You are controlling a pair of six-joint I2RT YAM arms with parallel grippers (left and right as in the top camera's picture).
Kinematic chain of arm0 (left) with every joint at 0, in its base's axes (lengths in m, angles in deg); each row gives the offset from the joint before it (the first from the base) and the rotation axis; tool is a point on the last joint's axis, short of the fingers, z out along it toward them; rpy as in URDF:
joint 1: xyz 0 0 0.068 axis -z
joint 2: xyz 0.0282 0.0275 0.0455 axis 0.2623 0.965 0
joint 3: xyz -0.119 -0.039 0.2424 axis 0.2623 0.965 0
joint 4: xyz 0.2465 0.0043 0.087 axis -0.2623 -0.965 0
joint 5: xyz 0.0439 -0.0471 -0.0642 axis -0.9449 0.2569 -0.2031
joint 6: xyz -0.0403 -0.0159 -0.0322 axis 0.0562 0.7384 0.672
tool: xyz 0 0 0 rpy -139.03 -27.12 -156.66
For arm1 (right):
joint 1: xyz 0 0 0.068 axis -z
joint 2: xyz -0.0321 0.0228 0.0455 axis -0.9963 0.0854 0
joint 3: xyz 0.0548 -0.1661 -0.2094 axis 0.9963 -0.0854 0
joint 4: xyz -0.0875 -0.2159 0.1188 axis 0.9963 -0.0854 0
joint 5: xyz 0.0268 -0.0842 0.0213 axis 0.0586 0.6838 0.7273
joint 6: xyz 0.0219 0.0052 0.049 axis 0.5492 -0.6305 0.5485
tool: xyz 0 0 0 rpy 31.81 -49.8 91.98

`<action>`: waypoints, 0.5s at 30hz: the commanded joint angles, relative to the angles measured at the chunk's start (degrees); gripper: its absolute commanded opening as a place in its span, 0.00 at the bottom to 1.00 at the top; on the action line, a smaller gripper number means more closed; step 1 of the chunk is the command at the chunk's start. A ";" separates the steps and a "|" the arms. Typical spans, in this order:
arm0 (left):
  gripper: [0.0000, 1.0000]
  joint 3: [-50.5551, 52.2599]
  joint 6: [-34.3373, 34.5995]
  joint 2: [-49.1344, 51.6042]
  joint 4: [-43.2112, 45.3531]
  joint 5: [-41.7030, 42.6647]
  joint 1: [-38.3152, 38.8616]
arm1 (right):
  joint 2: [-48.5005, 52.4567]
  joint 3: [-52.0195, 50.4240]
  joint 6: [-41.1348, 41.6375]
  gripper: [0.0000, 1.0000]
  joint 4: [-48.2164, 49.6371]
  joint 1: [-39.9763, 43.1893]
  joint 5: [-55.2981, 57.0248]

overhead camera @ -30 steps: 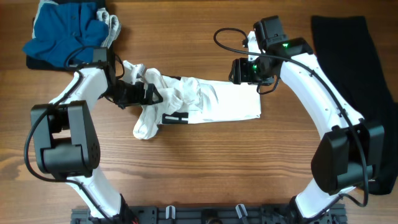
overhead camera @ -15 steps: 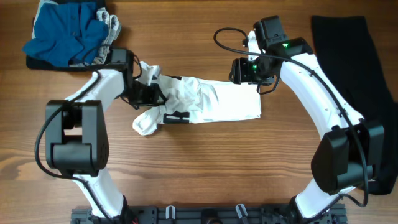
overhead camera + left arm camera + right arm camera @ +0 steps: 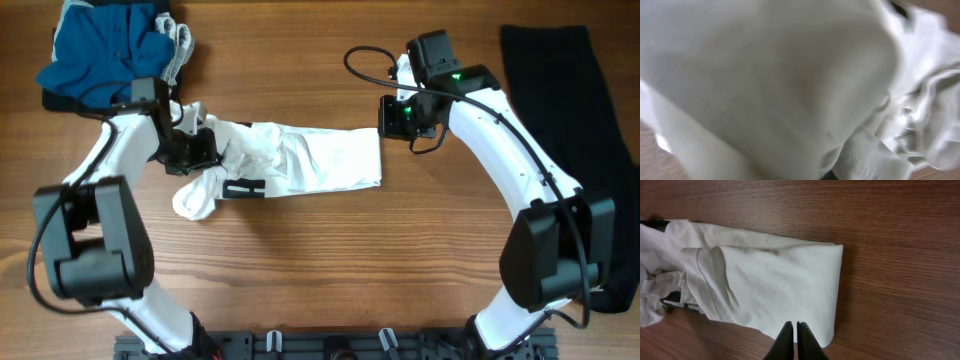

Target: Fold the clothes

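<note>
The white shirt (image 3: 320,165) lies in a long band across the middle of the table (image 3: 330,270), its left end bunched. The left gripper (image 3: 200,150) is buried in that bunch; I cannot tell its grip. The right gripper (image 3: 792,330) is closed and empty above the shirt's right end. Blue clothes (image 3: 100,45) lie upper left and a black garment (image 3: 560,90) far right.
</note>
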 commanded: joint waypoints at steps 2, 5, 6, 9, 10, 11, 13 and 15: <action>0.04 0.28 0.57 -4.02 -0.20 -1.14 0.07 | 4.92 -0.63 -0.94 0.04 1.95 -0.09 -7.76; 0.04 0.28 0.59 -4.02 -0.31 -1.11 0.07 | 8.63 -0.79 -0.94 0.04 1.88 -0.09 -9.25; 0.04 0.28 0.59 -4.04 -0.33 -1.11 0.07 | 10.23 -0.94 -0.94 0.04 1.95 -0.09 -9.35; 0.04 0.28 0.57 -4.04 -0.48 -1.11 0.07 | 13.86 -1.70 -0.81 0.04 3.91 -0.09 -9.38; 0.04 0.28 0.57 -4.04 -0.48 -1.11 0.07 | 15.19 -1.70 -0.79 0.04 4.35 -0.09 -9.38; 0.04 0.28 0.57 -4.04 -0.50 -1.11 0.07 | 16.20 -1.73 -0.74 0.04 4.55 -0.09 -9.38; 0.04 0.22 0.59 -4.22 -0.83 -1.11 0.07 | 18.27 -1.73 -0.09 0.04 4.90 -0.09 -9.40; 0.04 0.09 0.61 -5.14 -1.62 -1.07 0.15 | 20.11 -1.73 0.63 0.04 5.22 -0.09 -9.40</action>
